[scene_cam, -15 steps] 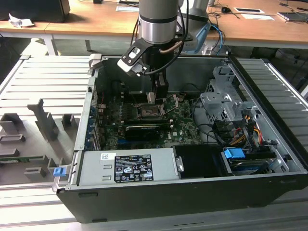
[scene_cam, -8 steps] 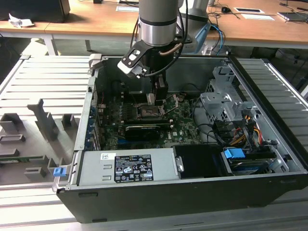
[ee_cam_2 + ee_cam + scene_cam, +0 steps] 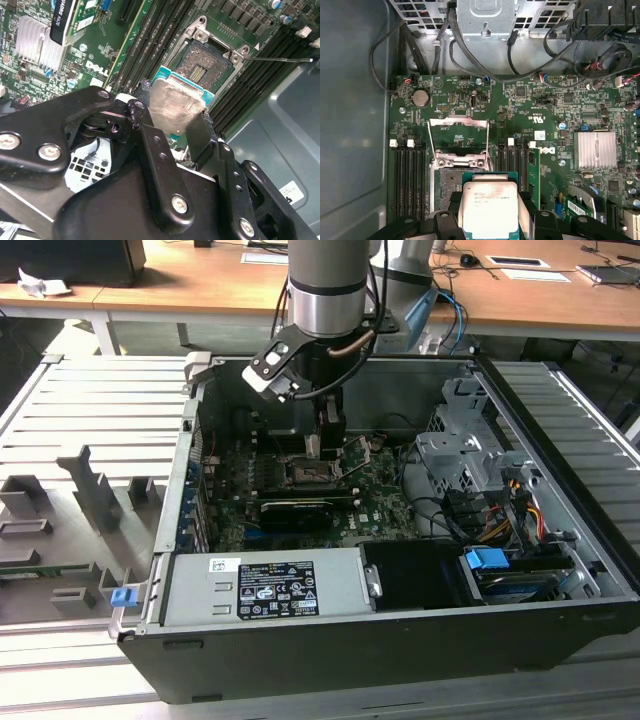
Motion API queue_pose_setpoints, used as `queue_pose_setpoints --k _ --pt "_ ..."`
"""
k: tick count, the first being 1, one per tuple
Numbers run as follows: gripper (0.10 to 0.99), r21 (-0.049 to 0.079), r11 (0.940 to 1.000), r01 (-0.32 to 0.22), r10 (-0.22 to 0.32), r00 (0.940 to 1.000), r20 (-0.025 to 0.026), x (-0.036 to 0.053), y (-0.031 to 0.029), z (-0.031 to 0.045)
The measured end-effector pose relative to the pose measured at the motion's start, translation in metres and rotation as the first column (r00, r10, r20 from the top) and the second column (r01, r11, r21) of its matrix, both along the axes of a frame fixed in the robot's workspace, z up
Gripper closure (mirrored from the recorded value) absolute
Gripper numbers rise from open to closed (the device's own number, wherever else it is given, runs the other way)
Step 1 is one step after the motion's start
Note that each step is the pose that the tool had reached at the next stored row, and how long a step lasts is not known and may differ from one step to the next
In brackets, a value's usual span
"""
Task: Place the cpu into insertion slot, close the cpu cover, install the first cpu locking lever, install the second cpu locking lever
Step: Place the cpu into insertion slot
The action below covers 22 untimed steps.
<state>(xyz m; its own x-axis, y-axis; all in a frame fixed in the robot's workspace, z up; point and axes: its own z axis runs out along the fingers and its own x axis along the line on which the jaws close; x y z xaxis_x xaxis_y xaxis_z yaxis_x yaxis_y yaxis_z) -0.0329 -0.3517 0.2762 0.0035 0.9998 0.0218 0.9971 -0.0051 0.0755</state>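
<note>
The pincer point(image 3: 172, 119) is pinching the chip point(image 3: 175, 102) by two opposite edges, one black finger point(image 3: 152, 145) on each side. The chip hangs inside the open computer case point(image 3: 560, 630), just above the green board point(image 3: 385, 502). It is not yet seated.

In the exterior view, the pincer point(image 3: 326, 445) stands almost straight over the socket point(image 3: 305, 472). In both wrist views, the socket point(image 3: 202, 65) lies close under the chip and slightly beyond its far edge, partly hidden by it. The gap looks small, though the pictures do not show how small.

The chip point(image 3: 490, 207) lies flat, its silver metal top facing up toward the arm and its underside toward the board. It is close to square, so it has no real long axis. In the first wrist view, its edges run roughly parallel to the rim of the socket point(image 3: 449, 187) and to the long black memory slots point(image 3: 407, 180) beside it.

The metal cover point(image 3: 458, 121) is swung open, away from the socket to the right in the exterior view.
</note>
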Motion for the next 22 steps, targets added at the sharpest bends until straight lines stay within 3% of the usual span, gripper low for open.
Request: queue_pose_setpoints --k 22 --pt "0.557 0.0 1.0 0.002 -0.002 1.0 -0.0001 0.0 0.0 -0.008"
